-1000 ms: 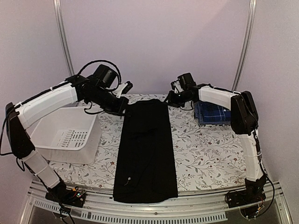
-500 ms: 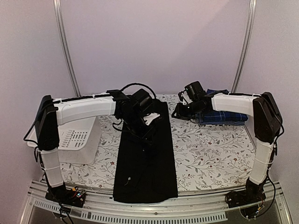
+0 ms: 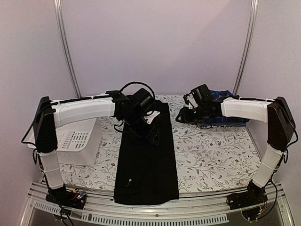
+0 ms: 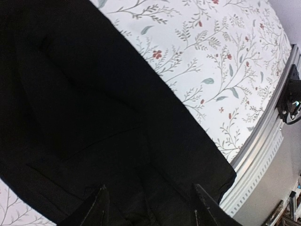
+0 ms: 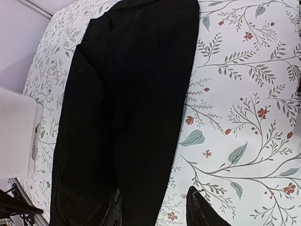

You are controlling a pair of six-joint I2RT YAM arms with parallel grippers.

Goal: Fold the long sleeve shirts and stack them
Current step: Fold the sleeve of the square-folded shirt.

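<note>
The black long sleeve shirt lies folded into a long narrow strip down the middle of the floral table. My left gripper hovers over its upper half. In the left wrist view its fingertips stand wide apart over black cloth, and the left gripper holds nothing. My right gripper is off the strip's far right corner. It is open above the shirt's right edge. The folded plaid shirt lies at the back right, partly hidden under the right arm.
A white slotted basket sits at the left of the table, its corner showing in the right wrist view. The table's metal front rail runs just past the shirt's near end. Floral tablecloth lies between the strip and the right arm.
My left arm moved lower and a little to the right onto the black shirt's upper half, and its jaws have opened. The right arm drew back to the right and its jaws spread wider.
</note>
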